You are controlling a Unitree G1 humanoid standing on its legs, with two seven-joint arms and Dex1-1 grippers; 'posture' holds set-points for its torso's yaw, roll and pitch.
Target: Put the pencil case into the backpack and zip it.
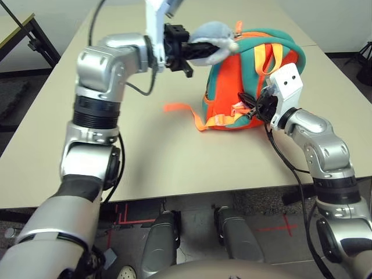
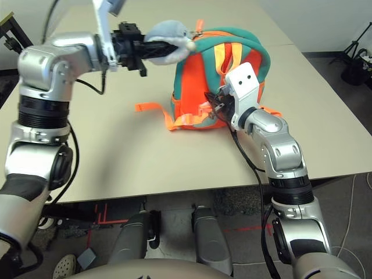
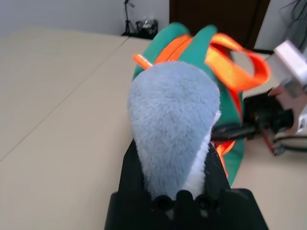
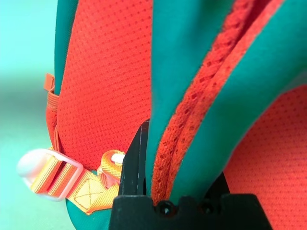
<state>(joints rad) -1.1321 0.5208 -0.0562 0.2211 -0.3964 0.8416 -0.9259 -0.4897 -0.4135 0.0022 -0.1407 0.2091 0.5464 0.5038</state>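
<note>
Left eye view is showing the backpack [image 1: 250,81] standing upright on the table [image 1: 174,163], its loose orange strap [image 1: 177,107] trailing on the tabletop. Left gripper [image 3: 175,158] is clamping its fingers on the grey plush toy [image 1: 212,36] at the backpack's top, while the right gripper [image 4: 177,158] is pinching the teal-edged shoulder strap [image 4: 201,96] low on the pack
</note>
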